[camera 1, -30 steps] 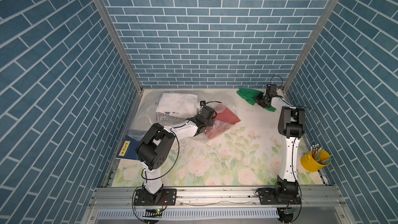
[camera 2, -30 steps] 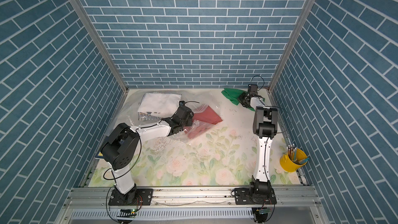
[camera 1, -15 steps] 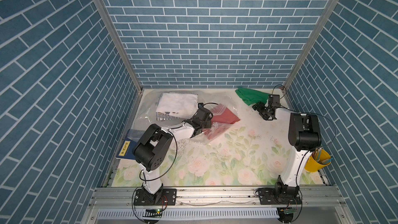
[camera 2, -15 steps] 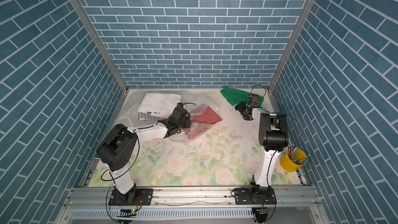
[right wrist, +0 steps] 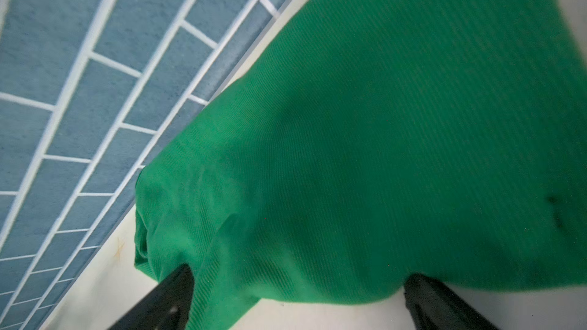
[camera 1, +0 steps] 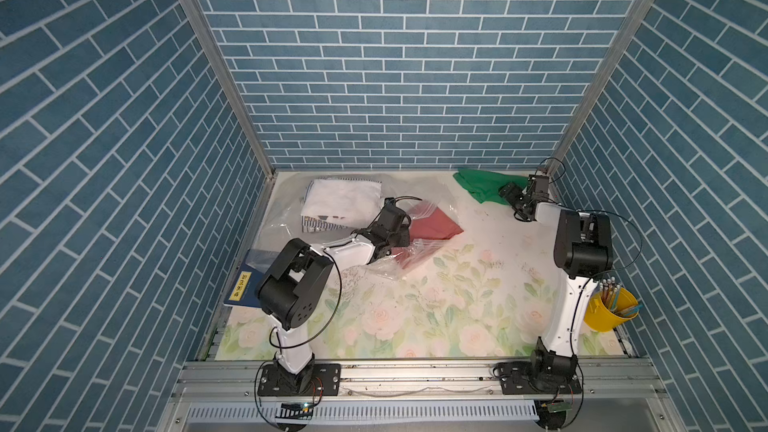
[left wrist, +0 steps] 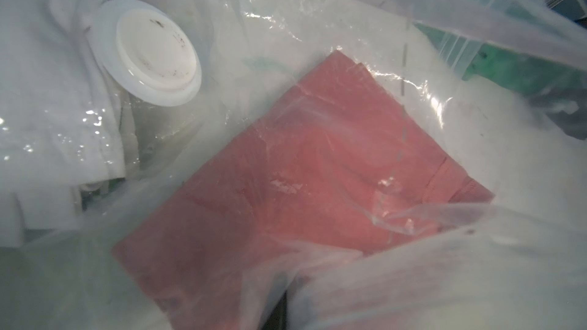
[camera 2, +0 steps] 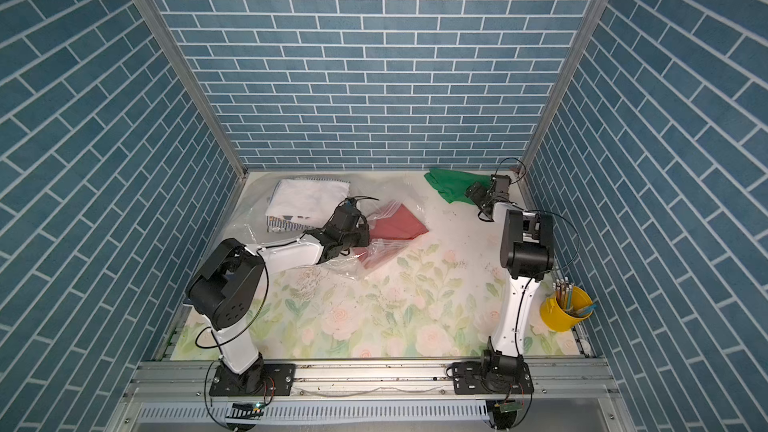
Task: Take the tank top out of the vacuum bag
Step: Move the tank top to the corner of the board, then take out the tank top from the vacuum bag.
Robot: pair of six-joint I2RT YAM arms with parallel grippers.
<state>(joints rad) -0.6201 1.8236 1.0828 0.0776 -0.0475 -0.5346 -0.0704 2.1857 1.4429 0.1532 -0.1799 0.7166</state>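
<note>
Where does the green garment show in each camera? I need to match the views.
Both top views: green garment at the back right, at the foot of the brick wall.
Left wrist: blurred green patch seen through the bag, beyond the red garment.
Right wrist: fills most of the picture, at the open right end effector.
Shared landmark: the brick wall beside it, unclear in the left wrist view.

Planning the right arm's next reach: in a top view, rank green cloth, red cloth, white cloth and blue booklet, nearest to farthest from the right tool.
1. Green cloth, at the right tool, back right.
2. Red cloth, centre back, under plastic.
3. White cloth, back left.
4. Blue booklet, left edge, nearer the front.
</note>
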